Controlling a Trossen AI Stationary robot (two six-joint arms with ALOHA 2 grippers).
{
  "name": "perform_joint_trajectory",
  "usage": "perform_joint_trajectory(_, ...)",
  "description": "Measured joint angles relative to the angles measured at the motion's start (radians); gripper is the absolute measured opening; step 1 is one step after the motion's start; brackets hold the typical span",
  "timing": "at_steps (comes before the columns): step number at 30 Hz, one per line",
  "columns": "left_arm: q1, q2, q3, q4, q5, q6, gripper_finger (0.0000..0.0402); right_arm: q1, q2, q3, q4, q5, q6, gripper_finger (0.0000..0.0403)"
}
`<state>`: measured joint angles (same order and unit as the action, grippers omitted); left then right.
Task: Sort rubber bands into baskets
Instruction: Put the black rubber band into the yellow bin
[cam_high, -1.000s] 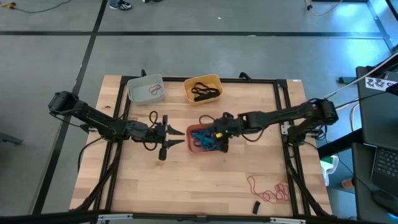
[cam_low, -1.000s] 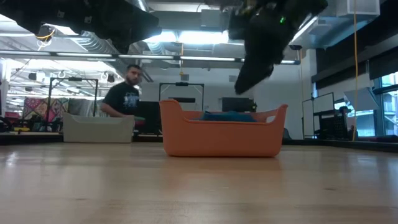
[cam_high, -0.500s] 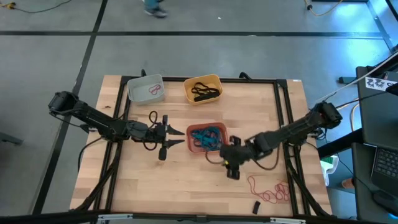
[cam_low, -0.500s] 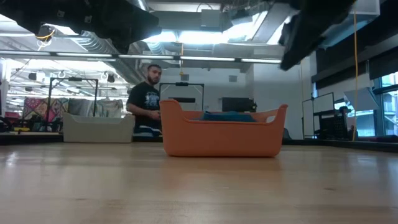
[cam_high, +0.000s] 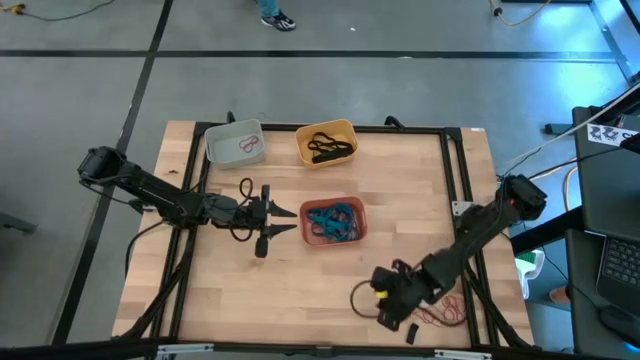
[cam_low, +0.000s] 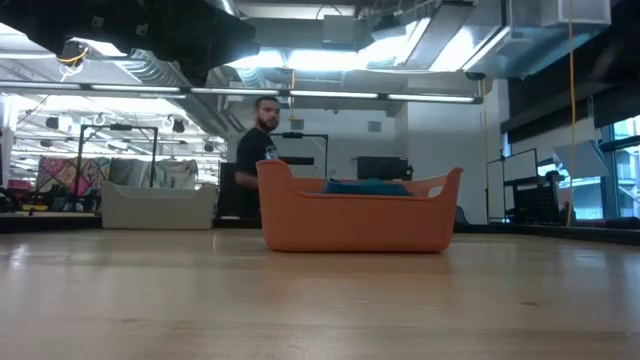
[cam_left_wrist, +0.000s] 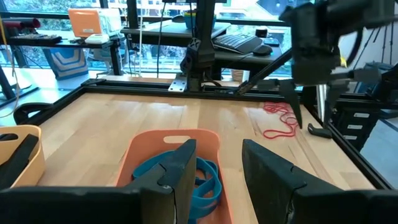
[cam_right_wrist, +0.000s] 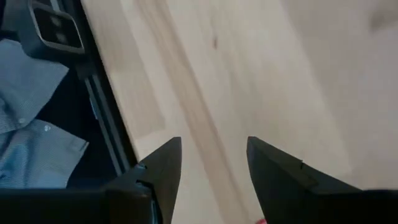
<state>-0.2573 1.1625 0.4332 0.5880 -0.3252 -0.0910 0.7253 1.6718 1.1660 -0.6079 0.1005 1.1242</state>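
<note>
Left claw waits, fingers parted and empty, just left of the salmon basket holding teal bands. Right claw, also parted and empty, hovers at the table's near edge; the loose red rubber bands lie just to its right, nearer this arm.

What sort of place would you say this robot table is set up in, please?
Probably a robotics lab or workshop: open ceiling ducts and strip lights overhead, desks with a keyboard beyond the wooden table, and a person walking behind it.
</note>
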Motion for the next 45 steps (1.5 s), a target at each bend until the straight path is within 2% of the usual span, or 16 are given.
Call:
perform_joint_trajectory(6,0.0,0.0,0.0,0.0,0.0,0.0,0.0127,0.071,0.061,0.0,0.015,-0.013,0.201,0.0184)
perform_joint_trajectory(16,0.001,0.0,0.0,0.058,0.0,0.087,0.0127,0.193,0.113,-0.001,0.006,-0.106,0.618,0.0184)
perform_joint_trajectory(19,0.01,0.0,0.0,0.066,0.0,0.097,0.0127,0.23,0.127,-0.001,0.004,-0.122,0.701,0.0184)
perform_joint_trajectory(29,0.024,0.0,0.0,0.069,0.0,0.042,0.0127,0.291,0.132,-0.001,-0.093,-0.092,0.75,0.0184)
perform_joint_trajectory(40,0.02,0.0,0.0,0.049,0.0,-0.008,0.0127,0.303,0.163,-0.044,-0.026,-0.093,0.688,0.0184)
perform_joint_trajectory(45,0.02,0.0,0.0,0.049,0.0,-0.008,0.0127,0.303,0.163,-0.045,0.004,-0.042,0.651,0.0168)
